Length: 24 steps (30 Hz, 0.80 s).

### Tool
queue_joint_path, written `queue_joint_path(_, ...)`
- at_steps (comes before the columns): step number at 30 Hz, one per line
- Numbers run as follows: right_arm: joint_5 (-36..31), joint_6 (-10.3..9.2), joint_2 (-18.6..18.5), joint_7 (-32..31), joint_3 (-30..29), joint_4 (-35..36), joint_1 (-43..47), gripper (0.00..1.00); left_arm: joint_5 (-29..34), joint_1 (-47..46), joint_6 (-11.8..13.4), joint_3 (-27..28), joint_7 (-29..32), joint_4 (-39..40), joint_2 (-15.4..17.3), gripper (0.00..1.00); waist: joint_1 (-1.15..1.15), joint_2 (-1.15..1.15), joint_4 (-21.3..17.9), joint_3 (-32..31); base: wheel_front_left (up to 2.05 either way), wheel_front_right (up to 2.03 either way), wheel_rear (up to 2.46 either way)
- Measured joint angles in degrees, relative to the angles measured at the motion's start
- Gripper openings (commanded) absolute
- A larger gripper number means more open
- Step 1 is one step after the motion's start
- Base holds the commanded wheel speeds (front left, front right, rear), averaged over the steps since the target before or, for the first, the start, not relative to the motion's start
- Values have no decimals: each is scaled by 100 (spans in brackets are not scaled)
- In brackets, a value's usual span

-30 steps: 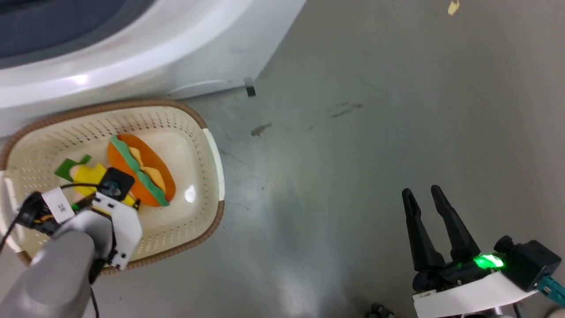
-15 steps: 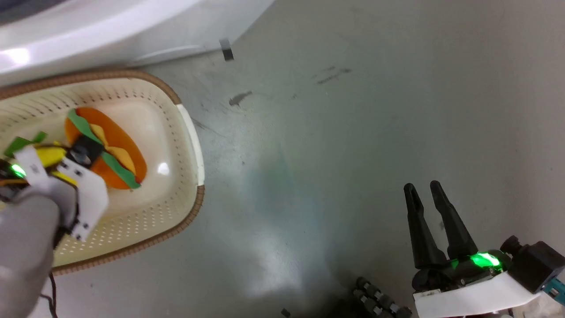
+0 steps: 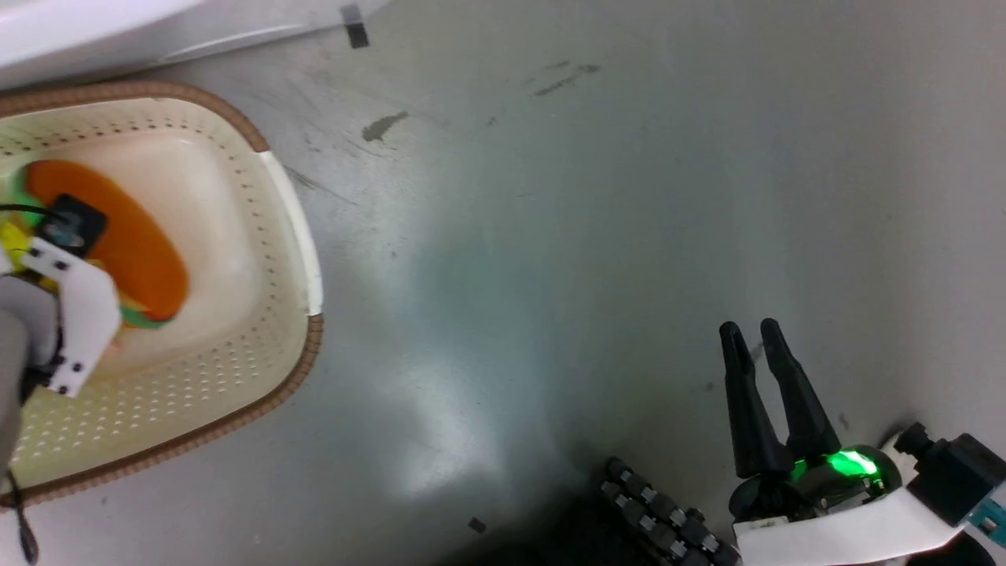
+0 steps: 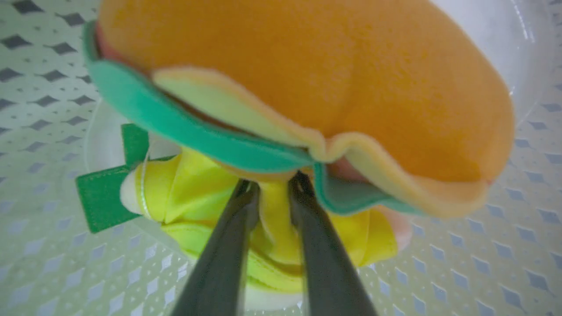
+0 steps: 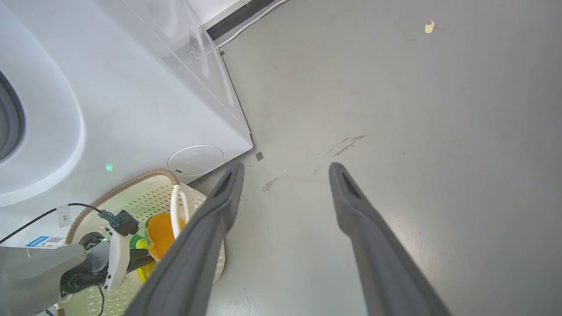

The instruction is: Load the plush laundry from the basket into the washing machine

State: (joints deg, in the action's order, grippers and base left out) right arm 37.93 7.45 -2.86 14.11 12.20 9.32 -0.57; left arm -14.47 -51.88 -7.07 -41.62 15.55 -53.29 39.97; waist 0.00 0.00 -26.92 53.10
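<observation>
Close in, our left gripper (image 4: 272, 186) pinches the yellow cloth of the pink figure (image 4: 189, 193), tucked beneath the orange bun toy (image 4: 307, 79); both sit inside the basket (image 3: 292, 212). Our right gripper (image 3: 748, 326) hangs parted over the grey floor (image 3: 550, 236), with the washing machine (image 5: 109, 101) beyond.

Basket (image 3: 297, 228) on floor (image 3: 589, 236), just before washing machine (image 5: 131, 109), at robot's left. In basket: bun toy (image 4: 307, 74) over figure toy (image 4: 193, 184), left gripper (image 4: 272, 184) beneath bun. Right gripper (image 3: 747, 328) well apart, rightward.
</observation>
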Motion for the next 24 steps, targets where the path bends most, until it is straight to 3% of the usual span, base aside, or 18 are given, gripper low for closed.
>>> queue_joint_path(10, 32, 0, 0, 63, 121, -105, -232, 100, -492, 34, 3, -58, -322, -400, 170, 0, 0, 0, -248, -165, 0, 0, 0)
queue_joint_path(15, -216, 0, -1, 63, -105, -218, -239, 100, -659, 368, 81, -57, -617, -527, -301, 0, 0, 0, -151, -627, 0, 0, 0)
queue_joint_path(21, -684, 0, -2, 63, -461, -409, -171, 100, -1015, 899, 86, 4, -1421, -671, -998, 0, 0, 0, 156, -1526, 0, 0, 0)
queue_joint_path(24, -793, 0, 0, 63, -561, -472, -97, 100, -1101, 1062, 76, 16, -1722, -669, -1134, 0, 0, 0, 269, -1808, 0, 0, 0)
